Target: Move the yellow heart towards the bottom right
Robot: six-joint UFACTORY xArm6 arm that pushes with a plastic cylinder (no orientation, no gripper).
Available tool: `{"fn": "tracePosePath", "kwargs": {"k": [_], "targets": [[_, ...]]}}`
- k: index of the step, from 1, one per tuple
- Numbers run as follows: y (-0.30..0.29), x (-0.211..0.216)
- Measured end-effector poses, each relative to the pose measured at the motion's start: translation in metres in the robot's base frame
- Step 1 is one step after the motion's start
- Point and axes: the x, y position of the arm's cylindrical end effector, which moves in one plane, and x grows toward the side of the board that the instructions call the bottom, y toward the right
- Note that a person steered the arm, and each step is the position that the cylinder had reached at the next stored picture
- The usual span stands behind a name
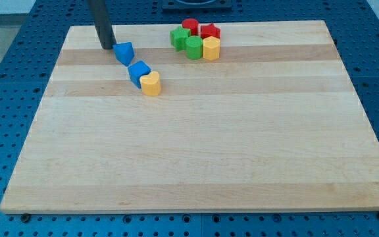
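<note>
No jaws show; my tip (106, 47) sits left of the yellow heart (151, 84).

Laboratory test bench — wooden board (196, 164) laid on a blue perforated mounting table (5, 99), bare otherwise.

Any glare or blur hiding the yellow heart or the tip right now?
Camera view: even light, soft short shadows, no glare on the board. Yellow heart is sharp, touching a blue block. My tip is clear, at the view's upper left of both, beside another blue block.
</note>
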Motion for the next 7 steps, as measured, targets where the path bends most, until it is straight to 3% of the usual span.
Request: {"fn": "tracePosePath", "kwargs": {"k": [3,7], "targets": [[0.024,0.114],[0.018,0.096]]}}
